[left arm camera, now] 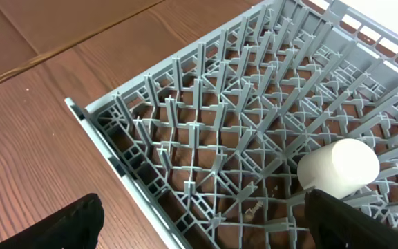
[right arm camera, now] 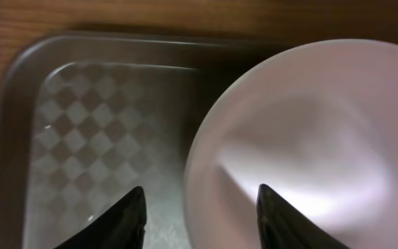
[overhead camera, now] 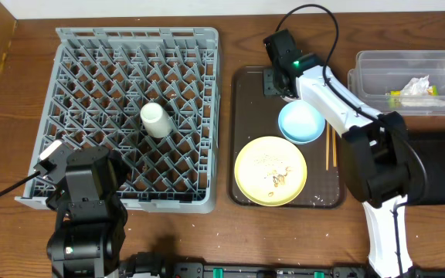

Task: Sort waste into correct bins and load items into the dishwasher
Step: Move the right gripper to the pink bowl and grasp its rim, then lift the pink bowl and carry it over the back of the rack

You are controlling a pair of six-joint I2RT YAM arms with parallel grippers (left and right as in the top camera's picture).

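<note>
**Nearly on the pinkish dish: the right claw straddles its rim**

Nearest the front edge, the left gripper (left arm camera: 200, 207) hangs by the near corner of the grey dish rack (left arm camera: 92, 128), its fingers spread wide and empty. The small white cup (left arm camera: 338, 166) stands among the pegs, just beside one finger. Beyond, on the dark-brown tray (overhead camera: 249, 100), the pale-yellow plate (overhead camera: 247, 164) carries rice-like crumbs (overhead camera: 278, 179). The light-blue saucer (overhead camera: 300, 122) sits close behind the plate, and the chopsticks (overhead camera: 331, 147) lie beside both.

At the tray's far end the right gripper (right arm camera: 200, 190) is only partly open and holds nothing. One finger is over the pinkish dish and the other over bare tray, so the rim appears to lie between them. Farthest off, the clear tub (overhead camera: 361, 77) holds the tissue (overhead camera: 417, 86) and the wrapper (overhead camera: 396, 98). The black tub (overhead camera: 443, 162) is partly hidden under the right arm.

The risk is in the pinch. A shallow, slick rim gives little purchase, so closing too near the edge could let the dish slip or tilt. It could also skate into the plate and scatter crumbs that belong in a bin first. A sideways drag could roll the chopsticks as well.
</note>
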